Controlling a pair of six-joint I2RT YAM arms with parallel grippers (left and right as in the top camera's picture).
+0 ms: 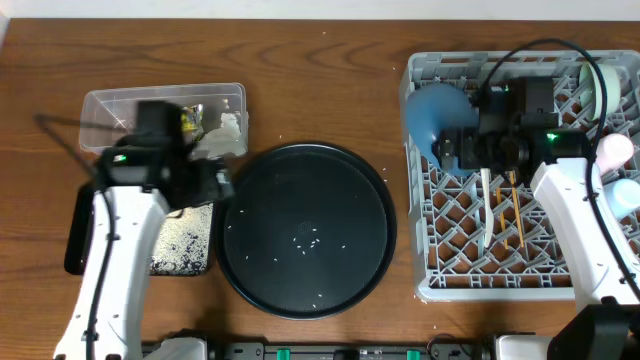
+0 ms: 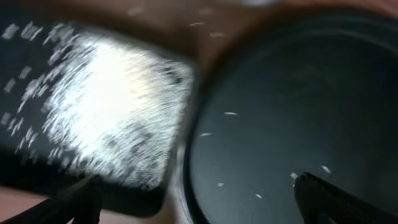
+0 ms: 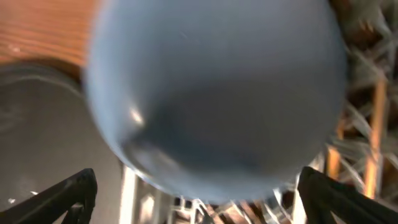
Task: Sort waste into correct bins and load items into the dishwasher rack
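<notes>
The grey dishwasher rack (image 1: 440, 270) stands at the right. The large blue dish (image 1: 432, 108) stands on edge in its far left corner and fills the right wrist view (image 3: 217, 93). Chopsticks (image 1: 516, 212) and a white flat utensil (image 1: 486, 215) lie in the rack. My right gripper (image 1: 452, 150) is open just in front of the dish, its fingers (image 3: 202, 202) apart on either side of the dish's lower edge. The shallow black tray (image 1: 78, 240) holds rice grains (image 1: 185, 243). My left gripper (image 1: 218, 185) is open and empty (image 2: 199, 205) over the tray's right edge. The clear tub (image 1: 110, 105) holds the wrapper (image 1: 190, 118) and tissues (image 1: 232, 125).
A large round black tray (image 1: 305, 230) with a few scattered rice grains lies in the middle, also in the left wrist view (image 2: 292, 112). Small cups and bowls (image 1: 614, 150) sit at the rack's right side. Stray grains lie on the wooden table.
</notes>
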